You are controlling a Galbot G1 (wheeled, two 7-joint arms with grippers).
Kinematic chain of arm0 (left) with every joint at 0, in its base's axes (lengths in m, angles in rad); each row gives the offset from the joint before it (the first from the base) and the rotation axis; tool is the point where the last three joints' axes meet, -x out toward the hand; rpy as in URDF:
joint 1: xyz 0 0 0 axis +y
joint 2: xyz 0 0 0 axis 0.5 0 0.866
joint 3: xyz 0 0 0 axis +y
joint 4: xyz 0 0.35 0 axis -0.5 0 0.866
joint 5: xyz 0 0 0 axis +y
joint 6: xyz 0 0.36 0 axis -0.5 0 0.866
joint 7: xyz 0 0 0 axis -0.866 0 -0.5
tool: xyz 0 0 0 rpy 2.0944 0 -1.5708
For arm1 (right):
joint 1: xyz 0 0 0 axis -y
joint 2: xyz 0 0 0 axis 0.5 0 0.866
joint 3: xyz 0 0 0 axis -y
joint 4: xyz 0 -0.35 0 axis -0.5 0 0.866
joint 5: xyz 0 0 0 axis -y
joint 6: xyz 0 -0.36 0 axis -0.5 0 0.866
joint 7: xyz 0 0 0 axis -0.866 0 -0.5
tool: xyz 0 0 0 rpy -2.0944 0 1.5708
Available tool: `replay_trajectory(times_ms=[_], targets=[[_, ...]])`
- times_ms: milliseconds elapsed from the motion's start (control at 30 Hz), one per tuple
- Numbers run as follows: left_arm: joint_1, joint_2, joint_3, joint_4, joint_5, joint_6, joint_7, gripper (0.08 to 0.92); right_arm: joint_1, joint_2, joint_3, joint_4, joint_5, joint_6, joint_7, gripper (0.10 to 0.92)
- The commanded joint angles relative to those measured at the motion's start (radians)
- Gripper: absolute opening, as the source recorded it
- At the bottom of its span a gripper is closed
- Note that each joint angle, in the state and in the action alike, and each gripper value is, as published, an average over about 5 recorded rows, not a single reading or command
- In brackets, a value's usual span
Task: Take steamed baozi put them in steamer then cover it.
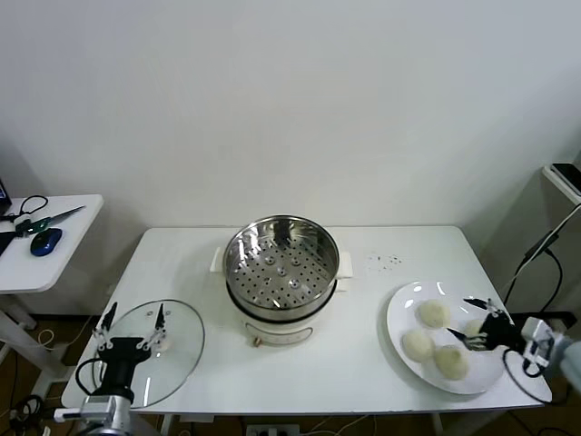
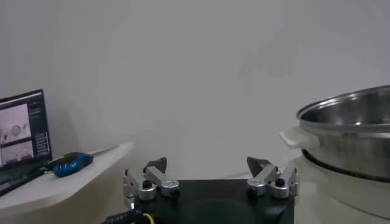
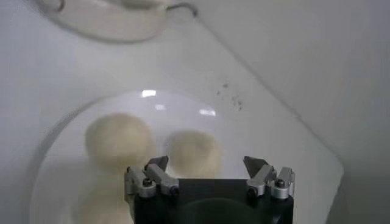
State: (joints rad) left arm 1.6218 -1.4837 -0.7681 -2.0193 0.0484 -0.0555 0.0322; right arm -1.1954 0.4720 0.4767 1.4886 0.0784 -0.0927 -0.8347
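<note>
Left claw: the left claw hangs high over the near left corner of the white rectangular desk, above the round transparent glass cover with its metal rim; its two fingers stand spread wide apart and grip nothing. In the left wrist view the same claw shows both fingertips far from each other with only air between them.

Right claw: the right claw reaches over the outer side of the flat round white plate at the desk's right end, fingers splayed wide, empty, close beside one bun; whether it touches that bun cannot be told. From its own wrist camera the claw is spread above the plate, two buns just ahead of it.

Steamed baozi: four smooth, round, cream-white steamed baozi lie together on the plate, none lifted, none in the basket. The wrist picture shows them as pale rounded lumps.

Steamer: the round shiny stainless-steel steamer with a perforated bottom sits on its white pot base in the middle of the desk, uncovered and with nothing in it; its rim shows at the edge of the left wrist view.

Cover: flat on the desk, left of the steamer, apart from it.

Side desk: a small white side desk to the left carries a blue computer mouse.
</note>
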Motion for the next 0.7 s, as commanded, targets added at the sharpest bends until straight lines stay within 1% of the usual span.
replay_trajectory(times_ms=[33,200,400,533,700], targets=[[-0.017,0.006,0.007,0.021,0.003,0.009,0.0,0.823,0.417,-0.182,-0.397,-0.111,-0.106,-0.013,-0.233,0.823],[-0.021,0.01,0.006,0.024,0.003,0.017,0.0,0.823,0.786,-0.109,-0.781,-0.191,-0.112,-0.023,-0.273,0.823],[-0.02,0.017,0.002,0.025,0.003,0.022,0.001,0.823,1.123,-0.008,-1.159,-0.258,-0.086,-0.034,-0.301,0.823],[-0.02,0.018,0.0,0.026,0.003,0.024,0.001,0.823,1.234,0.075,-1.321,-0.32,-0.075,-0.04,-0.304,0.823],[-0.016,0.02,-0.005,0.023,0.003,0.025,0.001,0.823,1.262,0.158,-1.371,-0.396,-0.088,-0.042,-0.302,0.823]])
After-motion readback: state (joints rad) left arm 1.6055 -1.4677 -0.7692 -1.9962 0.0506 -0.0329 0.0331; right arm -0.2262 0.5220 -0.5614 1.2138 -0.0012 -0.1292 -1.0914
